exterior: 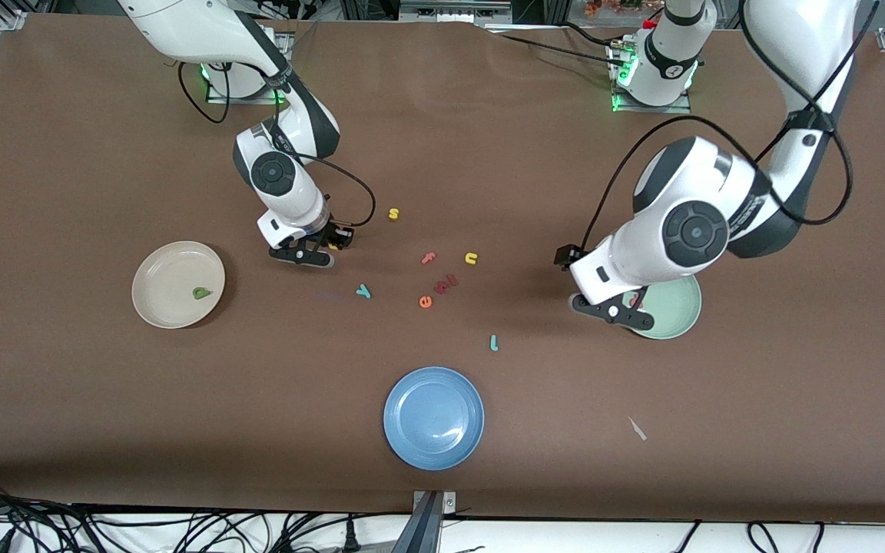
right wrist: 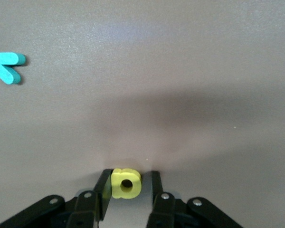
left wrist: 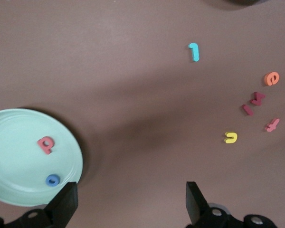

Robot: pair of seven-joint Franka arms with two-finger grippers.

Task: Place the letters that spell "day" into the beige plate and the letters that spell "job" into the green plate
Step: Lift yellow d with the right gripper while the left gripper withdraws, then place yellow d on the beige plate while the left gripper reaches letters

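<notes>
Between right gripper [right wrist: 128, 190] fingers: chunky yellow foam a [right wrist: 126, 183]; table matte brown [right wrist: 180, 71]

Bare table surrounds the yellow a [right wrist: 126, 183]; teal y [right wrist: 7, 66] lies near.

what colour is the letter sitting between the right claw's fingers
Yellow; the letter a shows best in the right wrist view.

White glossy arm shells, dark grey joint bands, round black caps. Black cables loop alongside. Green lights at bases. Left gripper [exterior: 618, 309], right gripper [exterior: 312, 250]: black, silver screws.
</notes>
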